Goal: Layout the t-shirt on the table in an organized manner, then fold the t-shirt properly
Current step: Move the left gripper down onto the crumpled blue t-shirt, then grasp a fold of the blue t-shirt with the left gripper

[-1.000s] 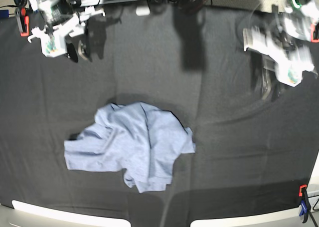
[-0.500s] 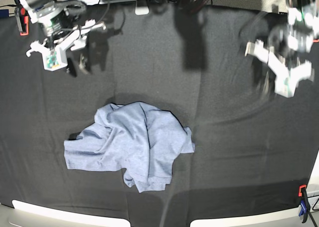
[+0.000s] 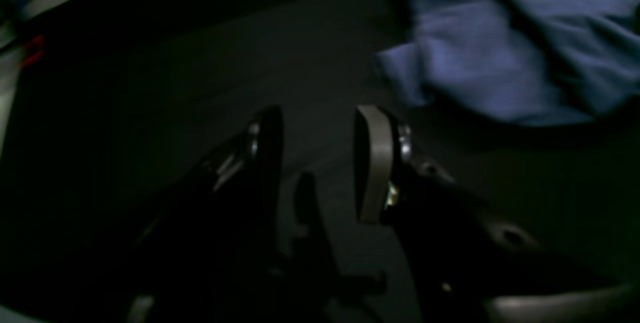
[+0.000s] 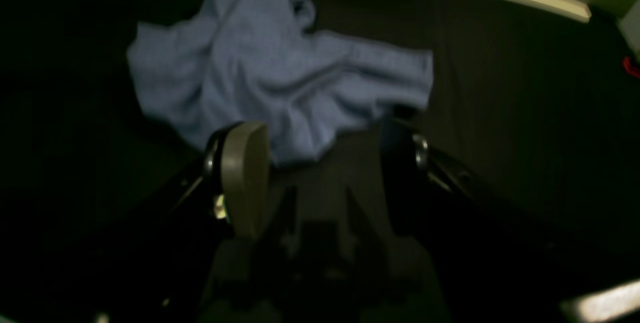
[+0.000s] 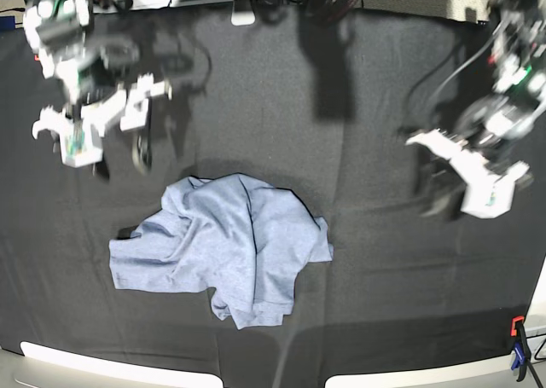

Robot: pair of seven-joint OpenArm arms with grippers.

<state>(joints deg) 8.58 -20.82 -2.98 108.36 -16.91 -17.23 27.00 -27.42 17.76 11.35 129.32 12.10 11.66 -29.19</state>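
White arms poised above crumpled t-shirt [image 5: 223,245]

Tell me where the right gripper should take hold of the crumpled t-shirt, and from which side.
Probably the flat corner of the t-shirt sticking out at the base view's lower left, on the right gripper's side. It lies thin on the table, clear of the bunched middle, so a pinch from above looks easiest. Both the right gripper and the left gripper are open and off the cloth.
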